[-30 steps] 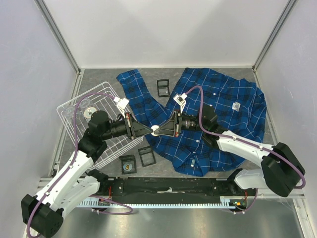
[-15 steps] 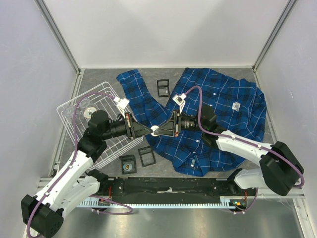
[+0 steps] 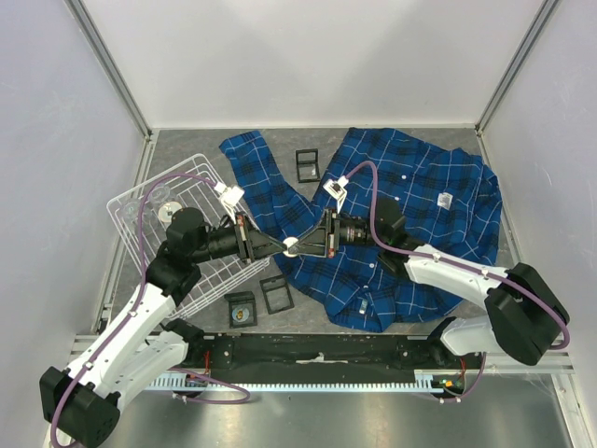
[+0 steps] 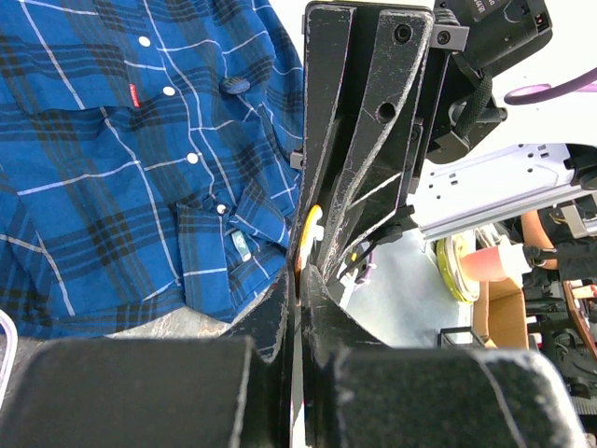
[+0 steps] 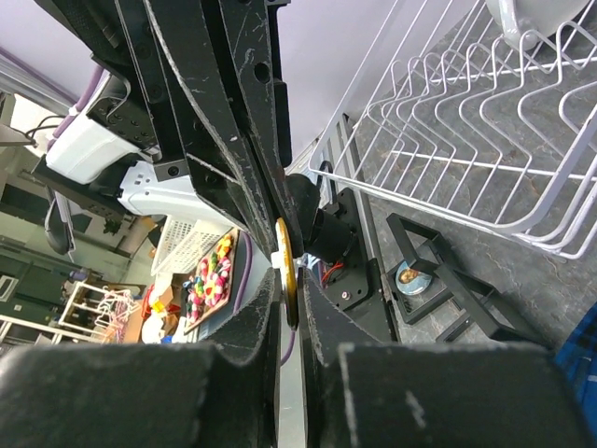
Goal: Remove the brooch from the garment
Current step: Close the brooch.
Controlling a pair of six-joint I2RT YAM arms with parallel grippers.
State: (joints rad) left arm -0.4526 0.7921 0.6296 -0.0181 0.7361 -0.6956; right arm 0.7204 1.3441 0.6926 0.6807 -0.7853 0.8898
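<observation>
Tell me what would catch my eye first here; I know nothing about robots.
The two arms meet nose to nose mid-table, with the left gripper and right gripper both closed on a small white-and-yellow brooch. Beneath and behind them sprawls a bright blue plaid shirt, covering much of the right half of the table. A white wire rack sits at the left.

Garment (image 3: 429, 201): bright blue plaid button-up shirt with white buttons, spread open and rumpled, one sleeve flung out to the far left. Brooch (image 3: 291, 245): small white-and-gold disc, edge-on, pinched between left gripper (image 3: 284, 245) and right gripper (image 3: 299, 245) at the shirt's left edge.
</observation>
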